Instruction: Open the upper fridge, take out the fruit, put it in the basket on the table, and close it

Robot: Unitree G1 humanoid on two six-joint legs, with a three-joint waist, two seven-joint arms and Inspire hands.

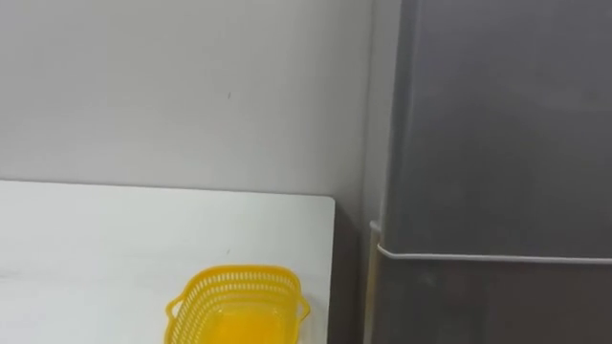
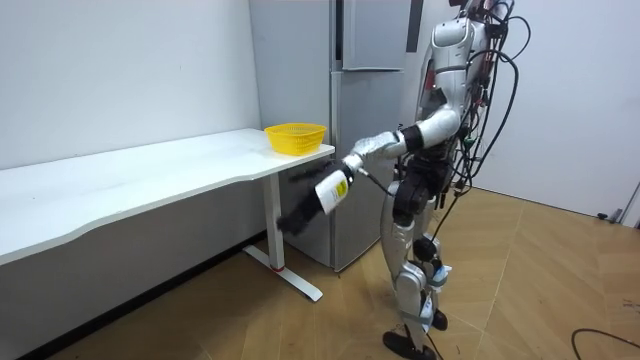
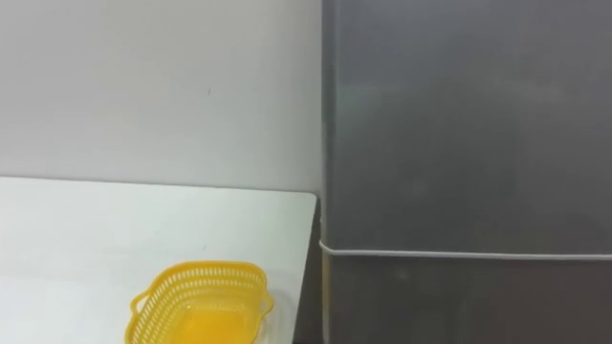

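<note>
Robot is standing just in front of the fridge (image 3: 459, 124), facing it. Fridge's upper door (image 1: 497, 124) is sitting shut, and the lower door (image 3: 459, 301) too. White tabletop (image 1: 115, 239) is sitting just beside the fridge, w/ a yellow basket (image 1: 239, 308) resting on the end nearest the fridge. Left hand (image 2: 298, 216) is reaching out low, in front of the fridge's lower part; it's blurred, so can't tell if it's open or closed.

On my feed the fridge (image 1: 497, 143) at the right of the frame reads as grey metal with a dull, brushed face. The basket (image 1: 239, 298) at the bottom edge is yellow plastic lattice with a faint gloss. I see the table (image 1: 96, 239) top as white, smooth and matt, the wall (image 1: 182, 86) as plain matt paint, and the room view's floor (image 2: 530, 270) as wood-look with a soft sheen.
</note>
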